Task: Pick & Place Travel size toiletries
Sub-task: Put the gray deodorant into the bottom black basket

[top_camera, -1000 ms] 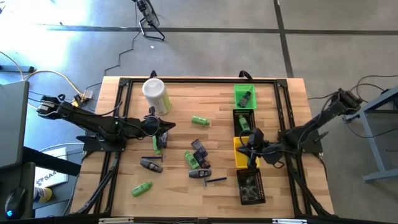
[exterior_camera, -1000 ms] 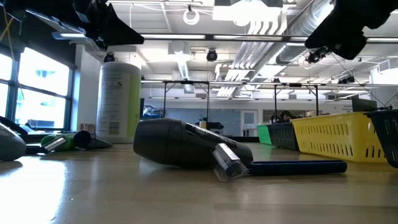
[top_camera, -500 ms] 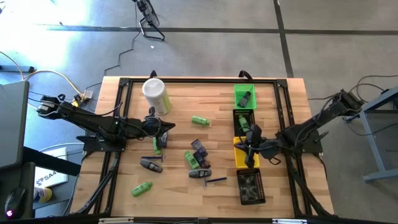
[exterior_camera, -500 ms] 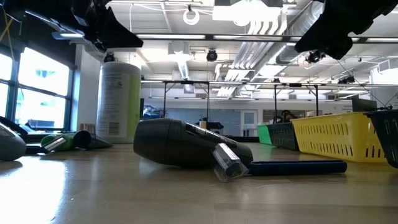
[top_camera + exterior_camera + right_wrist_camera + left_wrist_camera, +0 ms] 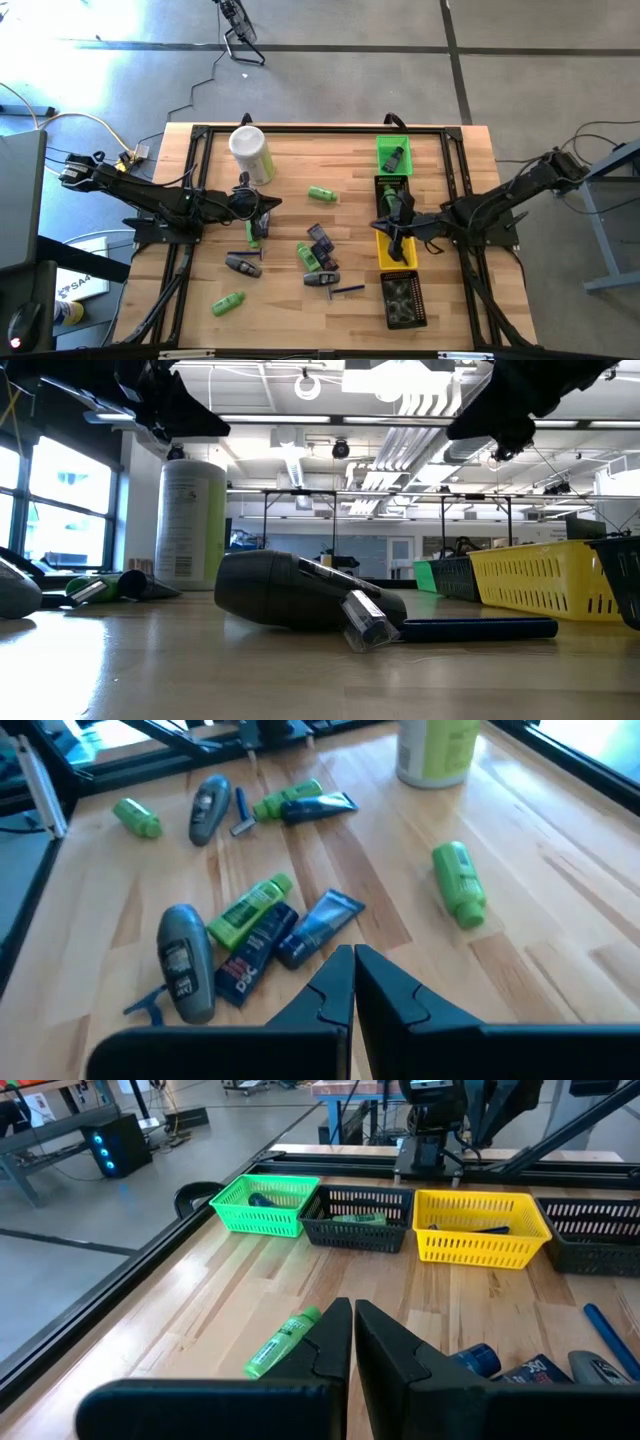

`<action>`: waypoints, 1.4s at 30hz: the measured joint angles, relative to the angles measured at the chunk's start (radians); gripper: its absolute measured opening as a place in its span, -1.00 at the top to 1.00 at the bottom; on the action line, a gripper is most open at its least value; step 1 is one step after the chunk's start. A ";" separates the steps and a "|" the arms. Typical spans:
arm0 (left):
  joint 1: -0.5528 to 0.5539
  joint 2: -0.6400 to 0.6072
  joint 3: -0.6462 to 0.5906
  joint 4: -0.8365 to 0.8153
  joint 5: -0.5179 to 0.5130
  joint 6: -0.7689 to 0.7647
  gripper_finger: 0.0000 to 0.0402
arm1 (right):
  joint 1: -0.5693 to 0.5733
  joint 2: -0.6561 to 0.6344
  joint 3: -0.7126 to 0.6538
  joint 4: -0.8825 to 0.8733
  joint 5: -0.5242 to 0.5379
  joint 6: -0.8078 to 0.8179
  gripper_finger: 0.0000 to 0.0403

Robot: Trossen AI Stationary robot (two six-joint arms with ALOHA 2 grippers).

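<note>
Right gripper [image 5: 393, 222] hangs over the yellow slatted bin [image 5: 396, 257], fingers pressed together, holding nothing. Left gripper [image 5: 262, 207] sits near the pale-green canister [image 5: 251, 152], fingers likewise closed and empty. Toiletries lie loose on the pale wood-plank surface [image 5: 290, 300]: a glossy green bottle [image 5: 321, 193], a rounded dark grey tube [image 5: 242, 264], and a clustered blue tube [image 5: 320, 927].

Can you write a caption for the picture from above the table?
Both grippers, left and right, shut and empty above toiletries scattered on the table.
</note>
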 joint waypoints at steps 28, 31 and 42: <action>0.000 0.000 0.000 -0.108 0.164 -0.160 0.94 | -0.169 0.000 0.000 0.187 -0.110 -0.123 0.98; 0.000 0.000 0.000 -0.128 0.201 -0.188 0.94 | -0.177 0.000 0.000 0.186 -0.110 -0.132 0.98; -0.039 0.001 0.061 -0.335 0.219 -0.326 0.94 | -0.187 0.000 0.000 0.186 -0.110 -0.156 0.98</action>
